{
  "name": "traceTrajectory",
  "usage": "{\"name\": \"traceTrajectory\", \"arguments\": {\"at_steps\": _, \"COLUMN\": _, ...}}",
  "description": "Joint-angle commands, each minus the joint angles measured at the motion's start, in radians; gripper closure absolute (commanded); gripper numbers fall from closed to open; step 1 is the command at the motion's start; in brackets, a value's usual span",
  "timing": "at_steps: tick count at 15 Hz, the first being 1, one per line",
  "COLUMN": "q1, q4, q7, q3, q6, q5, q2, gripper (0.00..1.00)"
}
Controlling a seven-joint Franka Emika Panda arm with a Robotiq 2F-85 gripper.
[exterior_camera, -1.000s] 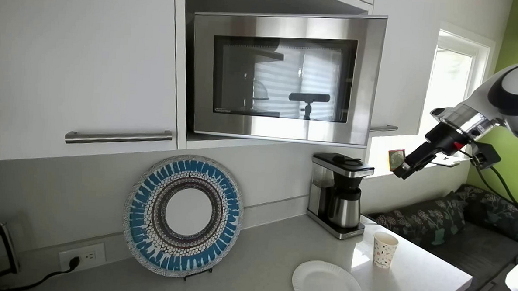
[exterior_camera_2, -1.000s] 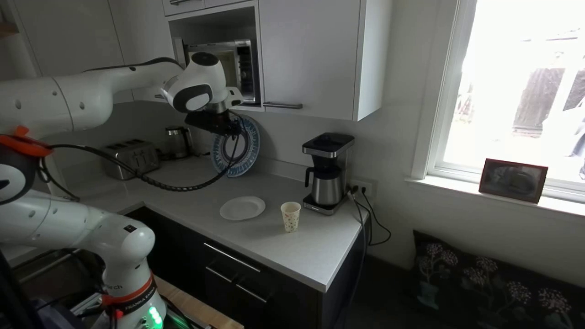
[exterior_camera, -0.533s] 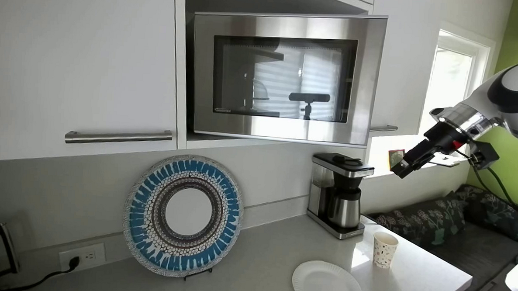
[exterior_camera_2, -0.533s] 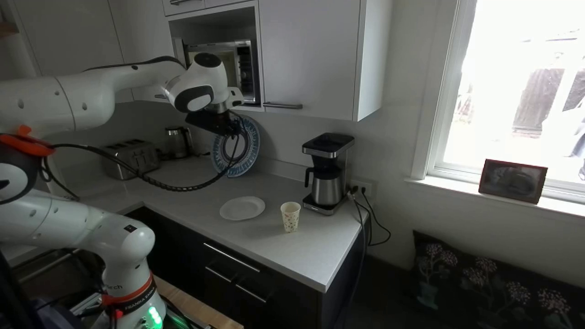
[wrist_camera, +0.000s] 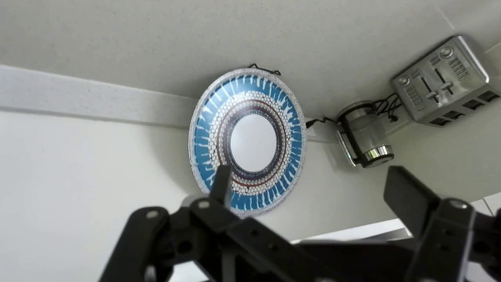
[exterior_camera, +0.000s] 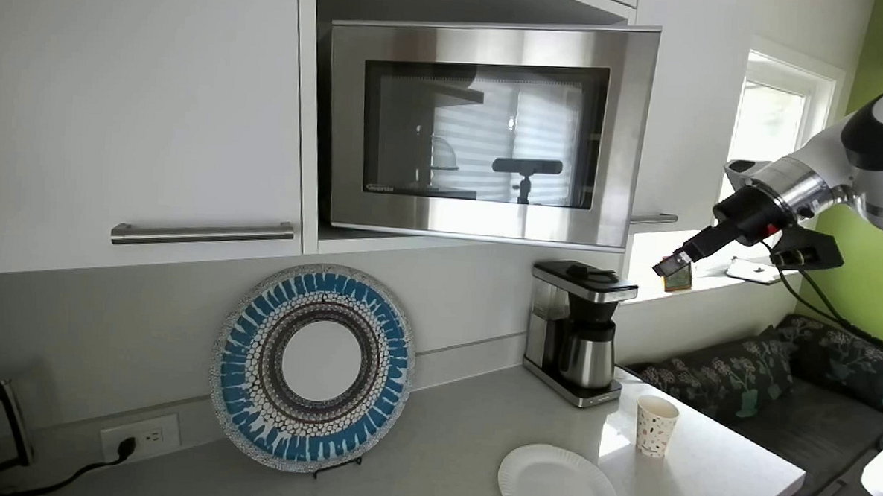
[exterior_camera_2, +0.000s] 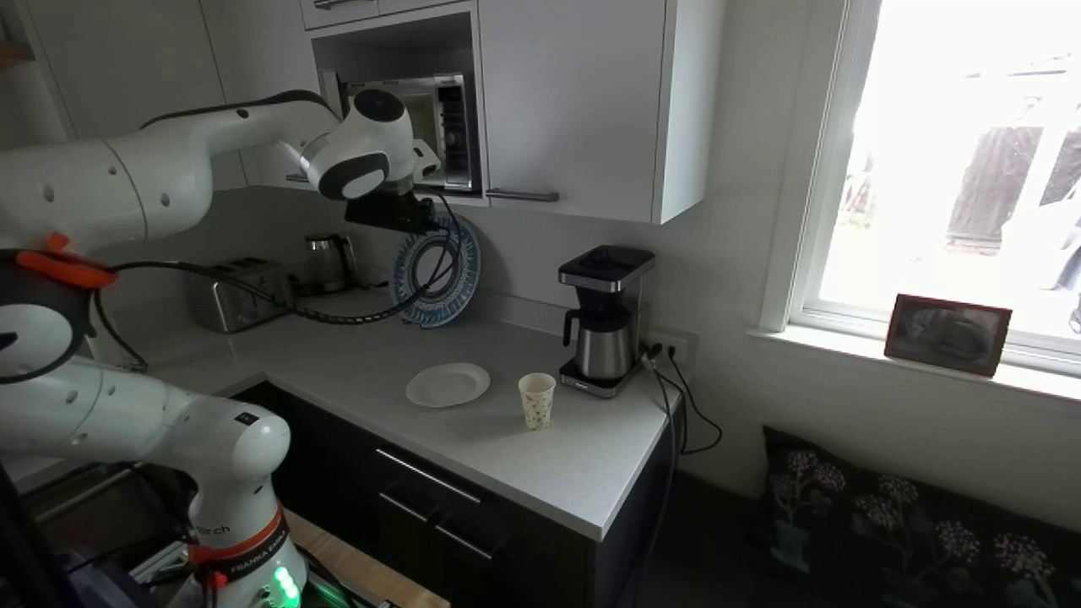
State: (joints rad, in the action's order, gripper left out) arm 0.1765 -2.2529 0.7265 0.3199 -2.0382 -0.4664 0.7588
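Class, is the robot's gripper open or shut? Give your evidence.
Open: in the wrist view, the gripper shows its two fingers wide apart.

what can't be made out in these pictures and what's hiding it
Microwave: much of its interior, behind the arm in an exterior view.
Patterned disc: part of its rim, behind the tool in the wrist view.
Speckled cup: inside bottom, behind its wall in both exterior views.
Kettle: body cut off by an exterior view's left edge.
Framed picture: its image too dark to tell in an exterior view.

Patterned disc (wrist_camera: 253,143) partly behind claw (wrist_camera: 309,169)
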Motion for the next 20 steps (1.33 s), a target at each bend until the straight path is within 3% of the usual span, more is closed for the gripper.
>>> {"name": "traceTrajectory", "arguments": {"at_steps": 1, "q1": 0.050, "q4": -0.024, "q7": 0.148, "q3": 0.006, "q6": -0.135, "q5": -0.071, "q2": 0.026, "gripper": 0.00}}
{"name": "traceTrajectory", "arguments": {"at_steps": 3, "q1": 0.082, "q4": -0.021, "q7": 0.188, "q3": 0.010, "q6": -0.196, "q5": -0.122, "q2": 0.019, "gripper": 0.00}}
{"name": "traceTrajectory", "arguments": {"at_steps": 4, "q1": 0.043, "q4": 0.002, "q7": 0.136, "q3": -0.004, "q6": -0.146, "q5": -0.081, "q2": 0.002, "gripper": 0.00}}
{"name": "traceTrajectory", "arguments": {"at_steps": 9, "q1": 0.095, "q4": 0.006, "q7": 0.213, "q3": 0.009, "q6": -0.204, "q5": -0.142, "q2": 0.018, "gripper": 0.00}}
{"name": "traceTrajectory", "arguments": {"at_steps": 15, "q1": 0.193, "q4": 0.052, "q7": 0.422, "q3": 0.019, "q6": -0.265, "q5": -0.361, "q2": 0.030, "gripper": 0.00}}
{"name": "traceTrajectory", "arguments": {"at_steps": 20, "q1": 0.198, "q4": 0.066, "q7": 0.571, "q3": 0.002, "q6": -0.223, "q5": -0.576, "q2": -0.009, "gripper": 0.00}}
